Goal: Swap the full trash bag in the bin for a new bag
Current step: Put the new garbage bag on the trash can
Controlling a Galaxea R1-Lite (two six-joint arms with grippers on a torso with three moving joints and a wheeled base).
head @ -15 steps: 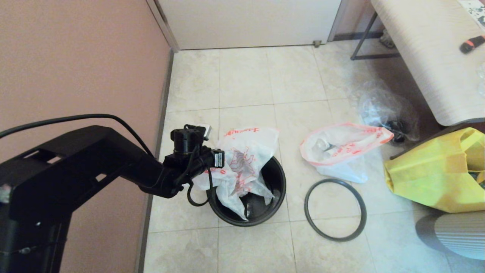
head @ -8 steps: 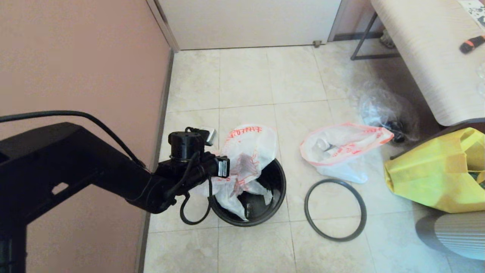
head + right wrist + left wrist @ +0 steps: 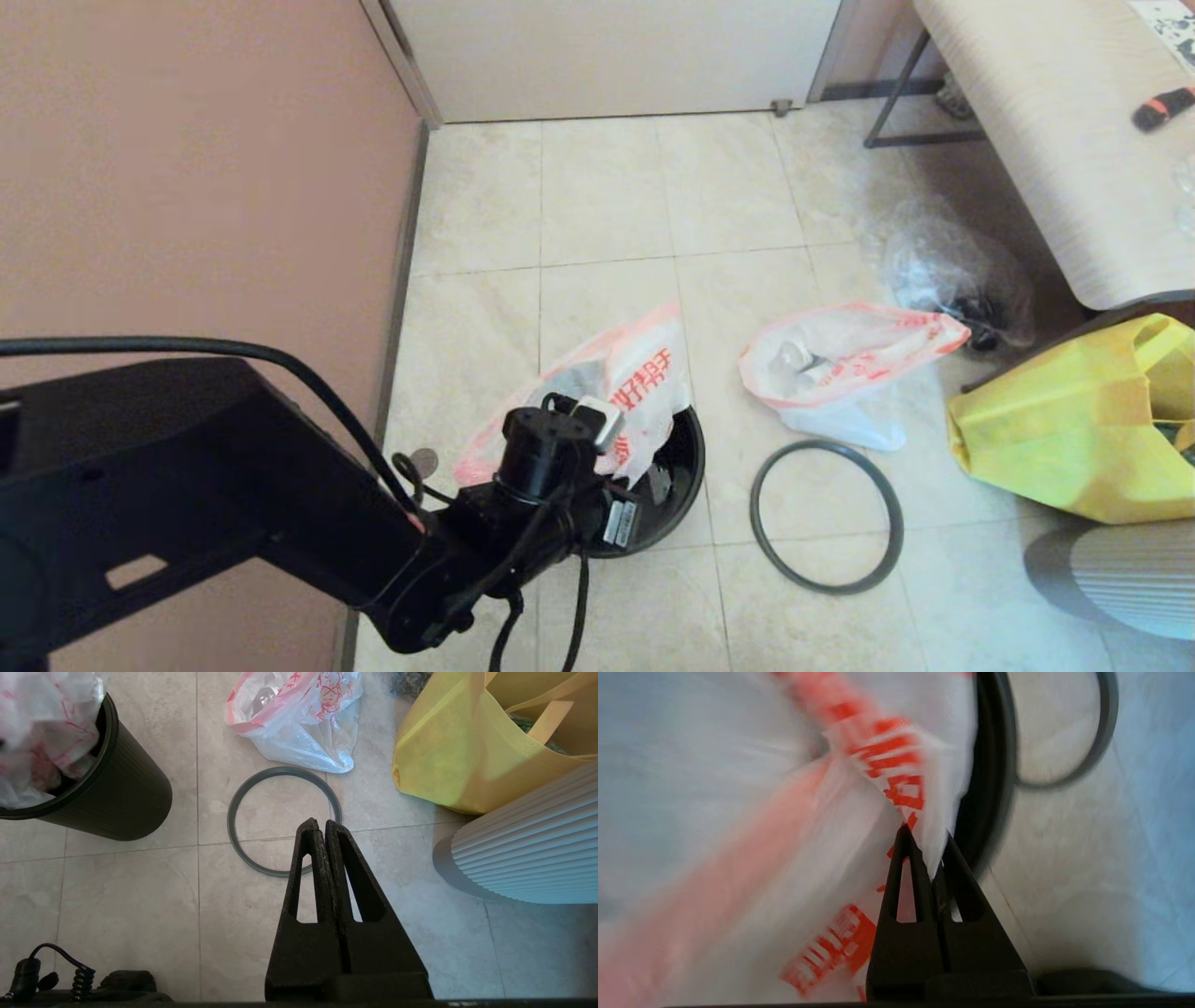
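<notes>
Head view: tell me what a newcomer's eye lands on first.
First the left claw, shut on an edge of the new bag, which drapes over the bin near the pink wall. To the right, the full trash bag lies on the tiles, with the dark-grey rim ring flat in front of it. A yellow bag sits at the far right.

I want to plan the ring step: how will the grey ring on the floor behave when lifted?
The grey ring looks thin and hollow, so probably light. It lies flat, so rolling seems unlikely. Its narrow band may flex slightly in a grip.

The new bag (image 3: pixel 624 392) hides part of the bin's (image 3: pixel 680 476) inside
</notes>
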